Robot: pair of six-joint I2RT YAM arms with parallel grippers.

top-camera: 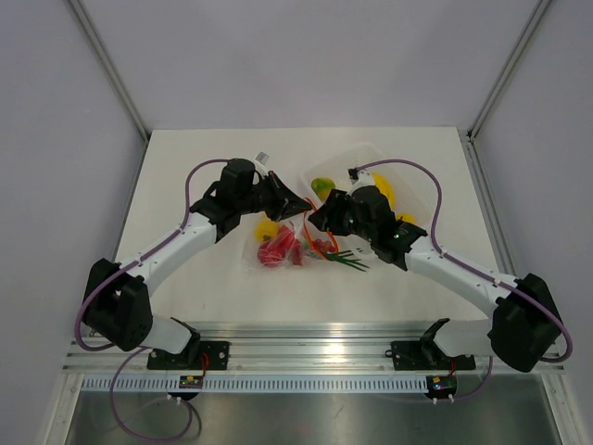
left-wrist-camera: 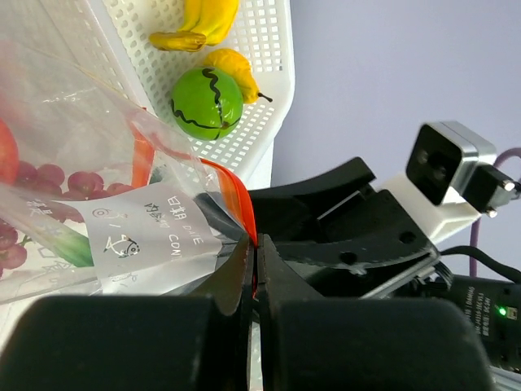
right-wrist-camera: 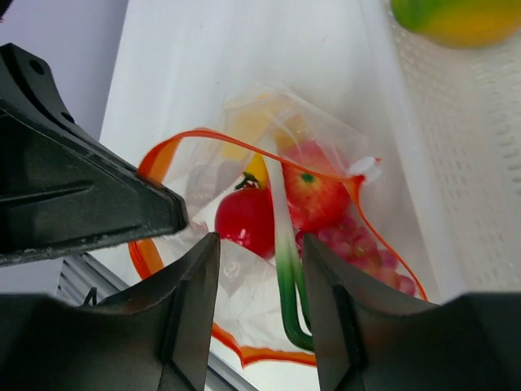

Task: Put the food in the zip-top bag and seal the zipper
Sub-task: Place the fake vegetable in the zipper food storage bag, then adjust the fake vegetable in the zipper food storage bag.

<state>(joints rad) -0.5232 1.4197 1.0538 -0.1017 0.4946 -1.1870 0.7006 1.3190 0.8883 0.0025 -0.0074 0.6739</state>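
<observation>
— What is the largest thing, and how do the arms sit?
— A smooth white table [top-camera: 185,185]. Over it the left arm [top-camera: 176,243] and right arm [top-camera: 454,269], white tubes with black joints, both bend inward. Their wrists meet just on the near side of the tray [left-wrist-camera: 269,41].
— The tray itself?
— Rectangular, translucent white plastic, its walls pierced in a fine grid. The zip-top bag [top-camera: 283,243] lies on the table against the tray's near-left side. It is thin clear film, crinkled, with a white printed label [left-wrist-camera: 155,232].
— And the ends of the arms?
— The left gripper [left-wrist-camera: 255,273] has its two black fingers pressed together on the zipper [left-wrist-camera: 234,187], a thin glossy orange-red strip, just beside the tray's wall. The right gripper [right-wrist-camera: 259,301] hangs over the gaping mouth with its fingers apart. A green stalk [right-wrist-camera: 285,269], white fading to green, runs through the gap close to one finger; I cannot tell whether they touch.
— The food?
— In the bag, beside the tray, are shiny red round fruits [right-wrist-camera: 244,218] and a knobbly bunch of purple grapes [right-wrist-camera: 358,244]. In the tray are a curved yellow banana [left-wrist-camera: 199,20], a yellow-orange pear-shaped fruit [right-wrist-camera: 456,15] and a green round fruit [left-wrist-camera: 207,103] with wavy black lines.
</observation>
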